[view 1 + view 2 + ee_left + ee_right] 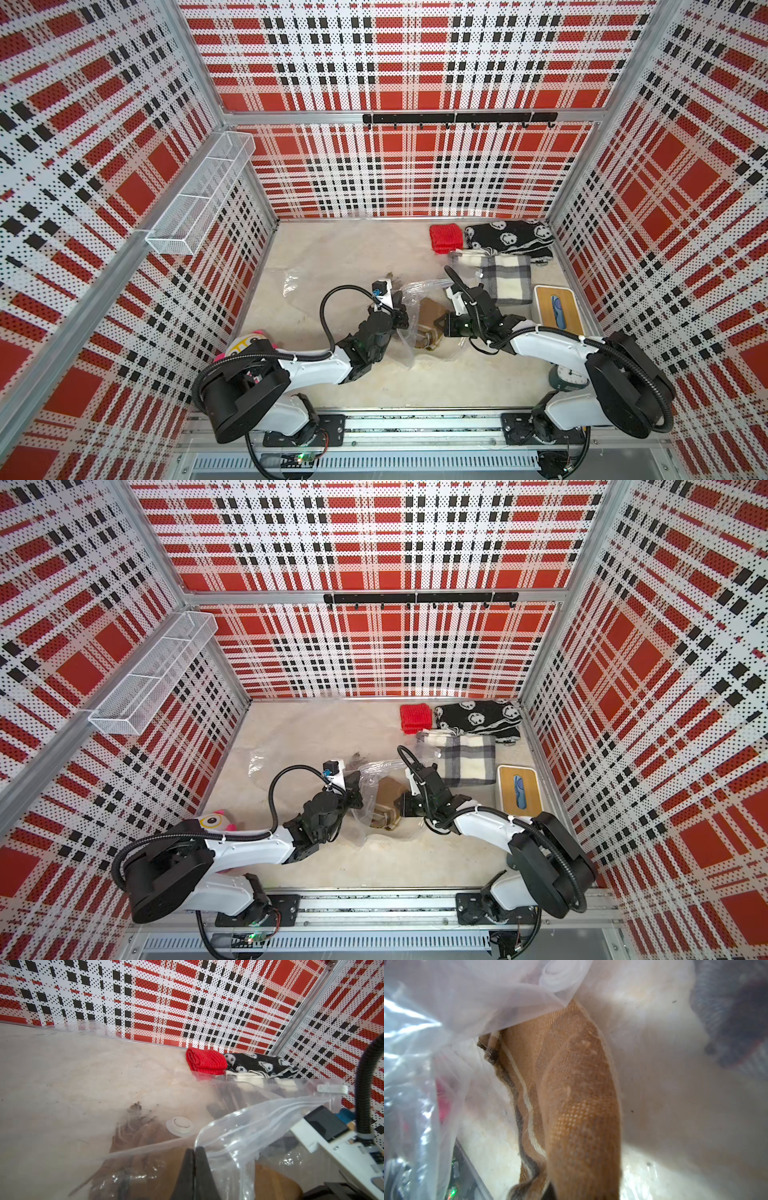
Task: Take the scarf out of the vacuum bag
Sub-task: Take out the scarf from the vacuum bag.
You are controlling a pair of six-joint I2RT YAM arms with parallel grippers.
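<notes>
The vacuum bag [409,332] is clear crinkly plastic lying mid-table between my two arms in both top views; its round white valve [180,1124] shows in the left wrist view. A tan scarf [430,313] with pale and dark stripes lies partly inside its open mouth. My left gripper [194,1153] is shut, pinching the bag's plastic edge at the left of the mouth [401,316]. My right gripper [441,326] reaches into the mouth from the right. In the right wrist view the scarf [581,1105] bulges in a thick fold over the jaws and hides them.
Folded at the back right lie a red knit [446,238], a black-and-white scarf [509,239] and a grey plaid one [509,278]. A wood-lidded white box [555,309] and a clock [567,378] stand at the right. A plush toy [249,343] sits near the left arm.
</notes>
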